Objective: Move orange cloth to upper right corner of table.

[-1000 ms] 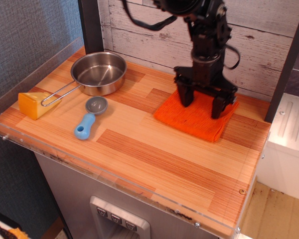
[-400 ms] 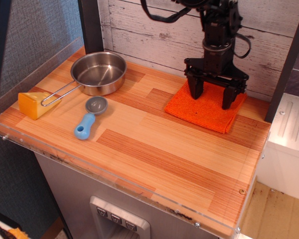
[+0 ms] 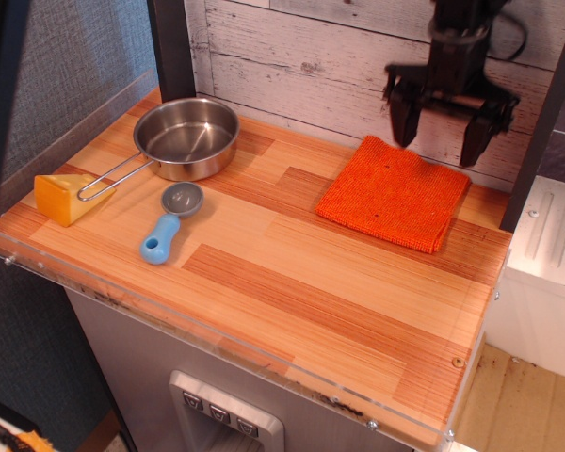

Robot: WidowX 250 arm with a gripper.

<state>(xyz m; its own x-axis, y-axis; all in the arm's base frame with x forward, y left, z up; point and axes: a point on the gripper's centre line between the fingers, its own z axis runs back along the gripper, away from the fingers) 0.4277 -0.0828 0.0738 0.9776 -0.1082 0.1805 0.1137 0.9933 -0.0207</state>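
Note:
The orange cloth (image 3: 395,194) lies flat and folded on the wooden table (image 3: 292,282), near its far right corner by the white plank wall. My black gripper (image 3: 439,130) hangs in the air above the cloth's far edge, apart from it. Its two fingers are spread wide and hold nothing.
A steel pan (image 3: 187,137) with a wire handle sits at the far left. A yellow cheese wedge (image 3: 64,198) lies at the left edge. A blue-handled scoop (image 3: 169,221) lies in front of the pan. A clear acrylic rim (image 3: 217,341) runs along the front. A dark post (image 3: 541,122) stands right of the cloth.
The gripper dragged the cloth back and to the right, then let go of it and rose clear. The cloth now lies free.

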